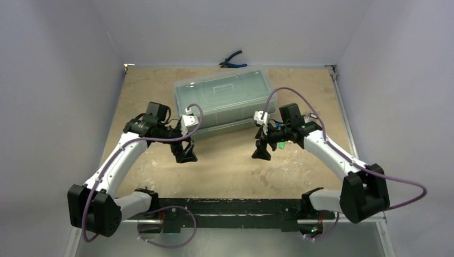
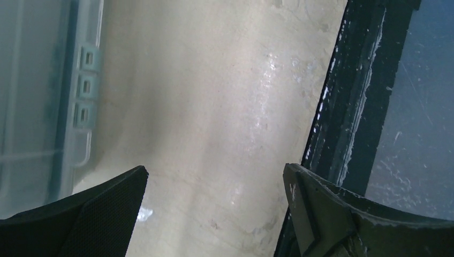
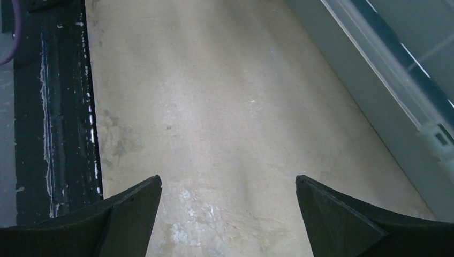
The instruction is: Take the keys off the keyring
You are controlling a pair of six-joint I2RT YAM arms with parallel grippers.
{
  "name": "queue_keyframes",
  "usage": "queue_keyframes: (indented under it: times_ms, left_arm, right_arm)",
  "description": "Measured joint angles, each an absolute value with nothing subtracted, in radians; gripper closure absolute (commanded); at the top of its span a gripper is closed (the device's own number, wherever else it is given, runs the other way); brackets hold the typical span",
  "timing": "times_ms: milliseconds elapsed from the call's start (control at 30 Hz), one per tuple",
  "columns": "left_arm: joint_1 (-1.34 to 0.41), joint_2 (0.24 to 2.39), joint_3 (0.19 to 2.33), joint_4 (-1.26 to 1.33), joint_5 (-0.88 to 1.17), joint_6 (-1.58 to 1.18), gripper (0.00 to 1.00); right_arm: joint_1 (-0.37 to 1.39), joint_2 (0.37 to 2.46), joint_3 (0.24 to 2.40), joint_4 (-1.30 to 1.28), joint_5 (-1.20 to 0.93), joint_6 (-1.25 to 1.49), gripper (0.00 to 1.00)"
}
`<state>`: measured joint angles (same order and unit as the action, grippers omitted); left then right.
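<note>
No keys and no keyring show in either wrist view; in the top view they are partly hidden behind my right gripper. My left gripper [image 1: 186, 155] hangs open and empty over the bare tan tabletop, just in front of the left end of the plastic box. In the left wrist view its jaws [image 2: 215, 168] stand wide apart with only table between them. My right gripper [image 1: 261, 152] is open and empty too, in front of the box's right end. The right wrist view shows it [image 3: 228, 178] spread over bare table.
A translucent lidded plastic box [image 1: 225, 99] stands at the table's middle back; its wall shows in the left wrist view [image 2: 32, 80] and the right wrist view [image 3: 407, 69]. Blue-handled pliers [image 1: 231, 60] lie at the far edge. A black rail [image 1: 230, 206] runs along the near edge.
</note>
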<state>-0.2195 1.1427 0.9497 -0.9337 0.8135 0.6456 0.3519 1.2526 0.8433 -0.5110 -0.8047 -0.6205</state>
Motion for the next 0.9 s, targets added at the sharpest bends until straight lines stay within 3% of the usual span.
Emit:
queue_keyframes:
  times_ms: [300,600,900]
  left_arm:
    - [-0.354,1.303,0.899,-0.598,0.703,0.467,0.01]
    - [-0.327,1.454,0.955,-0.381,0.54,0.398,0.01]
    - [-0.297,1.636,1.105,-0.226,0.511,0.317,0.01]
  right_arm:
    - [0.387,1.421,0.896,-0.352,-0.803,-0.573,0.01]
    - [0.356,1.579,1.045,-0.222,-0.801,-0.511,0.01]
    - [0.221,1.797,1.332,-0.185,-0.804,-0.458,0.01]
